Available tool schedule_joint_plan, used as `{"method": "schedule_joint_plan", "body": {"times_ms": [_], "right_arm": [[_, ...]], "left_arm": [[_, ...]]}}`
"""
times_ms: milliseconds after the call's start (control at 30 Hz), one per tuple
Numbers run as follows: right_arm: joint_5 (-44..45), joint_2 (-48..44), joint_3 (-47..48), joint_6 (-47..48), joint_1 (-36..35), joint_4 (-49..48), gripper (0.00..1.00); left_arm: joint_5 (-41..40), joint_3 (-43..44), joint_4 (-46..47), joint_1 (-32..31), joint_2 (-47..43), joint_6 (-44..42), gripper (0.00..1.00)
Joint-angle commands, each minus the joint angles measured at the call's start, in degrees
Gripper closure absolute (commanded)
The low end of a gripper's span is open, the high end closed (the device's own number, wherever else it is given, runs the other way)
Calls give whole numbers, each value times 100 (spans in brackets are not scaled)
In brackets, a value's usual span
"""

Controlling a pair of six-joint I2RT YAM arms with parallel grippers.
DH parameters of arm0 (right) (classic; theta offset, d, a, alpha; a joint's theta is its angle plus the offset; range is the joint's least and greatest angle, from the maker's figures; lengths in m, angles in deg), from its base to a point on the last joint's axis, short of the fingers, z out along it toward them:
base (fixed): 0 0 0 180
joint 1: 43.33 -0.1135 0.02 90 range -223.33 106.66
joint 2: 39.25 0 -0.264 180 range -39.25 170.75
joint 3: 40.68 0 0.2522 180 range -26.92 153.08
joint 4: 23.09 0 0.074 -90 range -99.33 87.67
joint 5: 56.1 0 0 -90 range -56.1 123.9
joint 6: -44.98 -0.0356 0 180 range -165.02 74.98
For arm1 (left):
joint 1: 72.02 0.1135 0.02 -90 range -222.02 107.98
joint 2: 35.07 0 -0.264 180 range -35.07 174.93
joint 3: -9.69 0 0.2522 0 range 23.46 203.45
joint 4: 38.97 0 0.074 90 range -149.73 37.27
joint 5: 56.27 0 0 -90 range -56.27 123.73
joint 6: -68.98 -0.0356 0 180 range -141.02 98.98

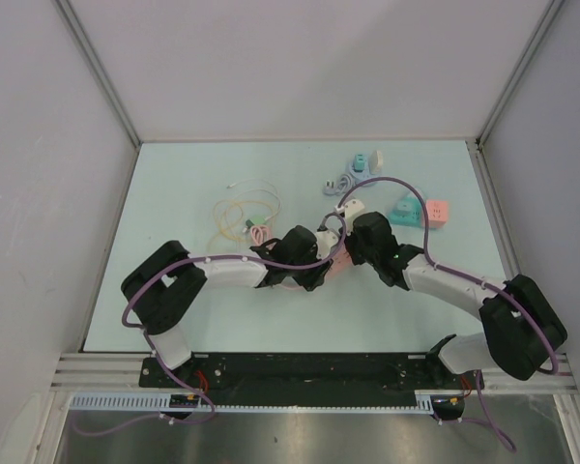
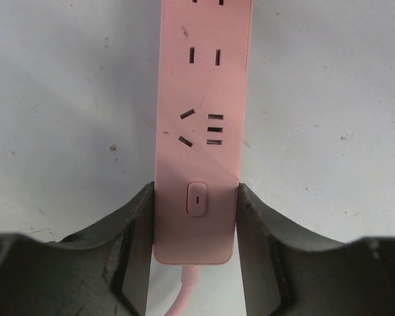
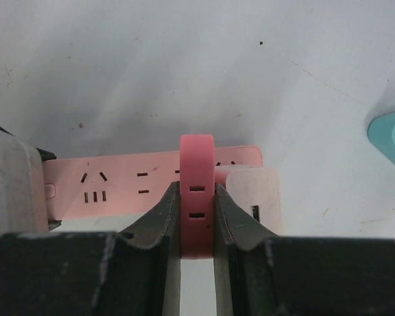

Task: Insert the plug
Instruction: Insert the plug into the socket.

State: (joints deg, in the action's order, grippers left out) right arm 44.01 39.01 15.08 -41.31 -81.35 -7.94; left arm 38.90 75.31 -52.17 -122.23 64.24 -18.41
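Note:
A pink power strip lies flat on the pale table, and my left gripper is shut on its switch end, one finger against each long side. In the right wrist view the same strip runs crosswise. My right gripper is shut on a darker pink plug, which stands over the strip's far sockets. The plug's prongs are hidden, so I cannot tell whether they are in. A pale pink adapter sits at the strip's end just right of the plug. Both grippers meet mid-table.
Loose yellow and pink cables lie to the back left. A grey coiled cable and small teal adapters sit further back. A teal socket cube and a pink one stand right of the right gripper.

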Motion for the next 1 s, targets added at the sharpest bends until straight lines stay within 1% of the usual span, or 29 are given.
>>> {"method": "schedule_joint_plan", "body": {"times_ms": [0, 267, 400, 433, 533, 967], "right_arm": [[-53, 67, -16, 113, -74, -402, 100], [-281, 304, -16, 60, -48, -262, 100], [-343, 278, -8, 69, -65, -165, 100], [-360, 225, -7, 69, -65, 87, 100], [-282, 129, 36, 51, -74, 335, 100], [-264, -47, 116, 25, -118, 608, 100]], "left_arm": [[-218, -167, -680, 82, -78, -208, 50], [-262, -202, -636, 82, -148, -182, 48], [-271, -211, -610, 82, -175, -173, 48], [-271, -211, -609, 82, -166, -173, 48], [-306, -202, -610, 82, -175, -165, 47], [-350, -211, -627, 91, -184, -156, 47]]}}
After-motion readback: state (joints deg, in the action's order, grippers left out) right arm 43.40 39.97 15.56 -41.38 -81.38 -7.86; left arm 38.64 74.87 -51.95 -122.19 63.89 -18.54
